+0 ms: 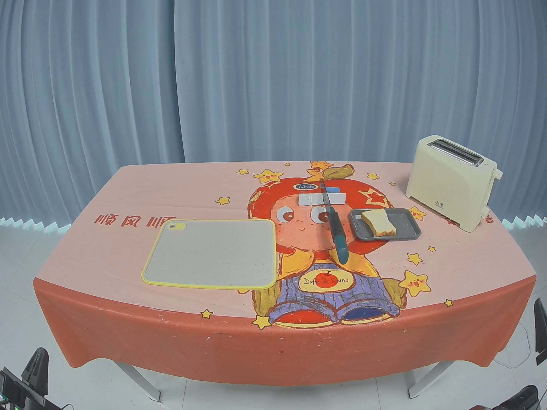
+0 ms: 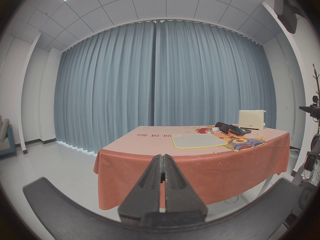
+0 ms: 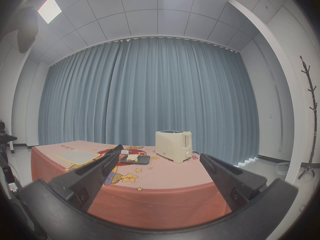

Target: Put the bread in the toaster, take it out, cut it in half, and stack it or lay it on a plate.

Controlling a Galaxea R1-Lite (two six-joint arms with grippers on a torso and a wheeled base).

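Observation:
A slice of bread lies on a small dark tray right of the table's middle, also seen as bread on the tray. A cream toaster stands at the far right, slots up. A knife with a teal handle rests left of the tray, its blade on a white rest. A grey cutting board with a yellow rim lies left of centre. My left gripper is shut, low and in front of the table. My right gripper is open, off the table's right side.
The table carries a pink cloth with a cartoon print and red skirt. Blue curtains hang behind it. The toaster has a cord trailing off its far side. Bare cloth lies in front of the tray and around the board.

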